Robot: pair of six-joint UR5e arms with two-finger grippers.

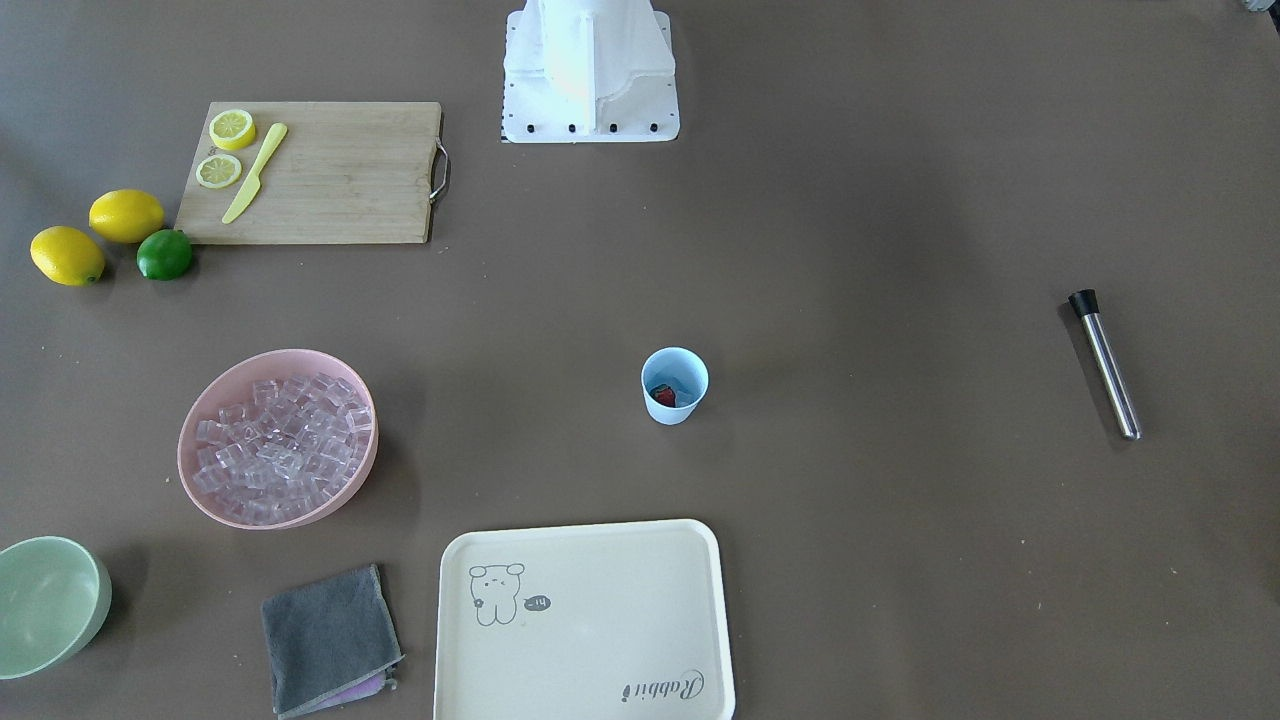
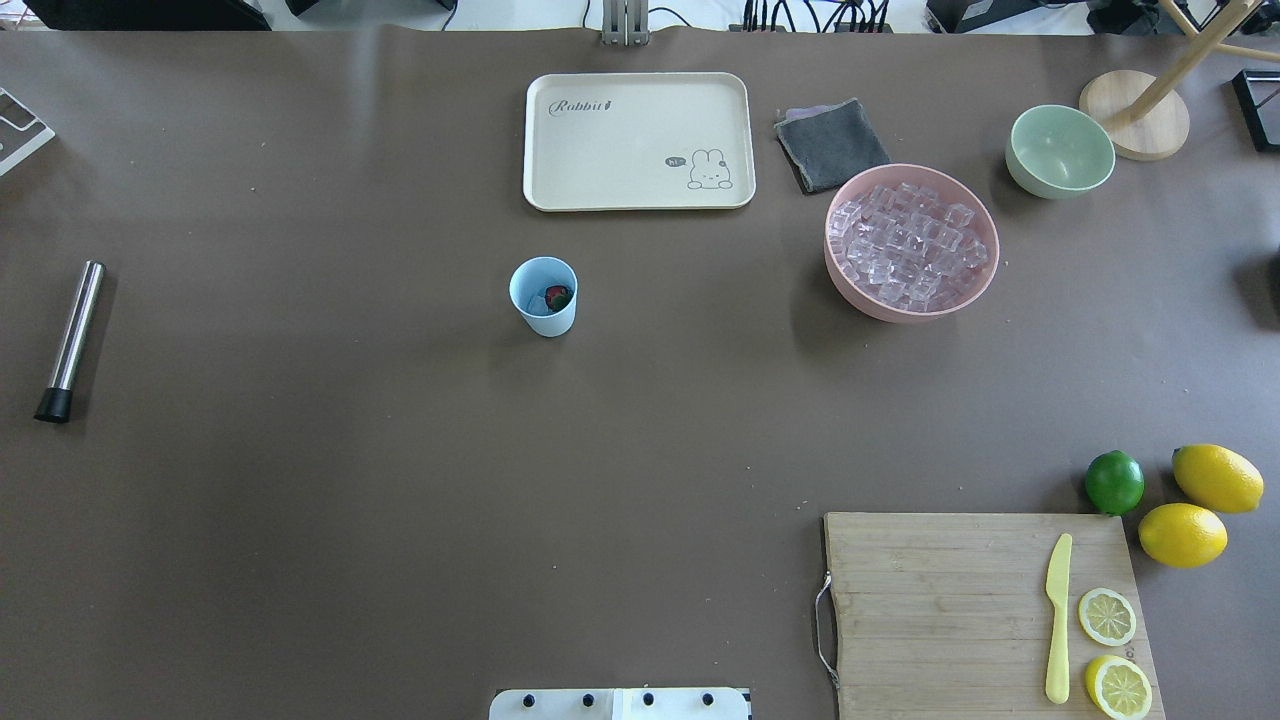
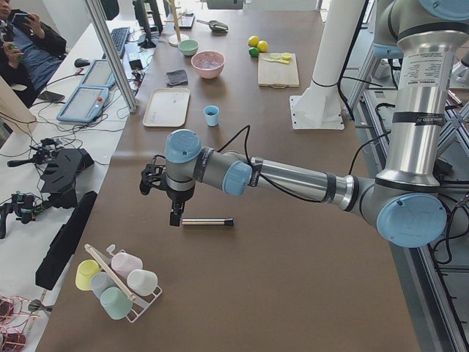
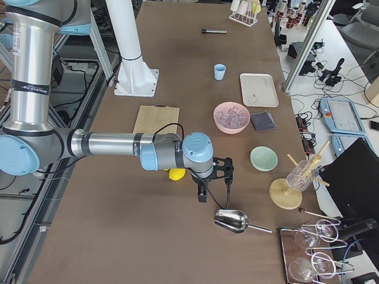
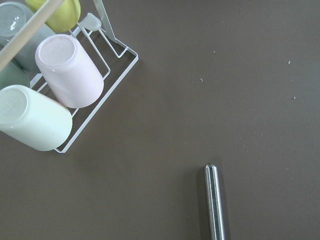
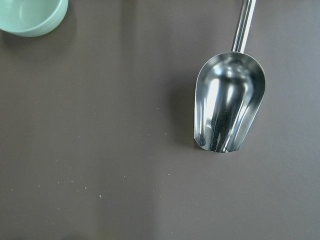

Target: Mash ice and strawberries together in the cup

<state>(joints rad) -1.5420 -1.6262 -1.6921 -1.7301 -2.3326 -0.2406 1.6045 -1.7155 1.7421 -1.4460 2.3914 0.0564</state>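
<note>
The light blue cup stands upright mid-table, also in the overhead view. A red strawberry lies inside it. Clear ice cubes fill a pink bowl. A steel muddler with a black end lies flat far to the cup's left. My left gripper hangs just above the muddler's end; it is open. My right gripper hovers beside a steel scoop; it is open. Neither gripper's fingers show in the wrist views.
A cream tray lies behind the cup. A grey cloth and a pale green bowl are near the pink bowl. A cutting board holds a knife and lemon slices, with lemons and a lime beside it. A cup rack stands near the left gripper.
</note>
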